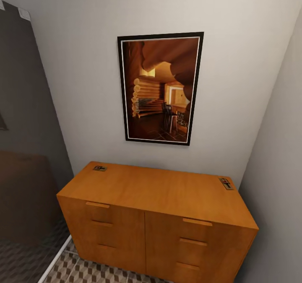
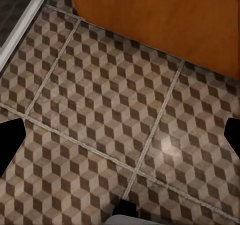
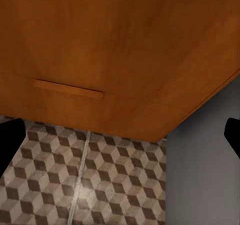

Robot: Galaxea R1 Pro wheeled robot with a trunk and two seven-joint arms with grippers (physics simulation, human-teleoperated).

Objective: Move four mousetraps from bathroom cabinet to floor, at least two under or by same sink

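Writing of any kind is not legible on the framed cabin picture (image 1: 160,88) or elsewhere. Two mousetraps (image 1: 100,168) (image 1: 226,183) lie on the cabinet (image 1: 159,195) top at its far left and far right corners, seen from the head. Left gripper (image 2: 120,135) spread wide over the bathroom floor (image 2: 100,115), cabinet base just ahead. Right gripper (image 3: 120,135) also wide, facing a drawer front (image 3: 70,87) above the tiles beside the grey wall (image 3: 205,170)

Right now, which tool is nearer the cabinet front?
Right, likely. The right tool faces the cabinet close up; the left tool hangs over the bathroom floor, with the cabinet farther ahead.
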